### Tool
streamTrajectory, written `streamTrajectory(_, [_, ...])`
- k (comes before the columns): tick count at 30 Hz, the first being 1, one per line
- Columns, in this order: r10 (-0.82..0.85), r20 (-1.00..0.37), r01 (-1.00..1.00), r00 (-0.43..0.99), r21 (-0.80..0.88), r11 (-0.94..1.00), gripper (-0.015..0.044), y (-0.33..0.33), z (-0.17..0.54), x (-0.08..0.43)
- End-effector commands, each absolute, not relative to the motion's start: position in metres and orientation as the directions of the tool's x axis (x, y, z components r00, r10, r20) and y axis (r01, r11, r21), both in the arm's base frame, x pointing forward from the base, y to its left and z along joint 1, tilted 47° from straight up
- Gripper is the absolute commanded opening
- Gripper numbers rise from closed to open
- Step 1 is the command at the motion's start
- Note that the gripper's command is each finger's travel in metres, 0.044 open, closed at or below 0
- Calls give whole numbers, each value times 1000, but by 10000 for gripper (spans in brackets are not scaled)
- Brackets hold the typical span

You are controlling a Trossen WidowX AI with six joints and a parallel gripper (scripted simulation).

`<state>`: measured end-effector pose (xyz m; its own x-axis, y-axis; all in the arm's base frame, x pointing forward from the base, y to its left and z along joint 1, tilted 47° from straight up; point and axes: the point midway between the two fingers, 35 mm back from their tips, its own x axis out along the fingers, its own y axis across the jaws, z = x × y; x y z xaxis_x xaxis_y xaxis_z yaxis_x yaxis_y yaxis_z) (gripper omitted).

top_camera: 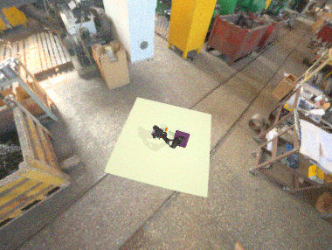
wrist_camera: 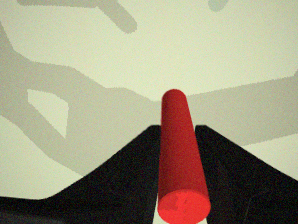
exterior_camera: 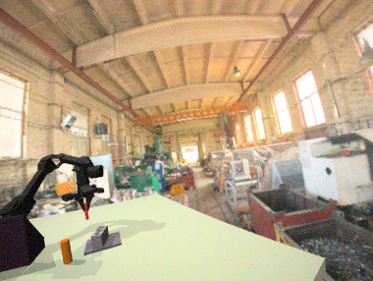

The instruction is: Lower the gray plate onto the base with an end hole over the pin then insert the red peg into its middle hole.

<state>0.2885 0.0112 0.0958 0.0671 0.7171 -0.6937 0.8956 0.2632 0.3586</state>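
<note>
One red peg [top_camera: 159, 137] [exterior_camera: 86, 211] [wrist_camera: 181, 150], smooth, round-ended, seemingly plain, lifted upright

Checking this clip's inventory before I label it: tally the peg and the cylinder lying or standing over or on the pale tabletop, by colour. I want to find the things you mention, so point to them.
Red: 1, the peg [exterior_camera: 86, 211] [wrist_camera: 180, 150]
Orange: 1, the cylinder [exterior_camera: 66, 252] [top_camera: 166, 128]
Total: 2

In the top view, the arm [top_camera: 164, 135] [exterior_camera: 41, 179] covers most of the plate, whose holes are too small to tell. The exterior view's left edge cuts off the purple block [top_camera: 185, 136] [exterior_camera: 20, 242].
</note>
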Motion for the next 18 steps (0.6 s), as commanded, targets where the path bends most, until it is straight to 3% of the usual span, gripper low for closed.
streamTrajectory(1, [712, -698, 892, 70, 363, 269, 0, 3, 90, 296])
streamTrajectory(18, [712, -698, 889, 70, 368, 273, 0, -29, 60, 324])
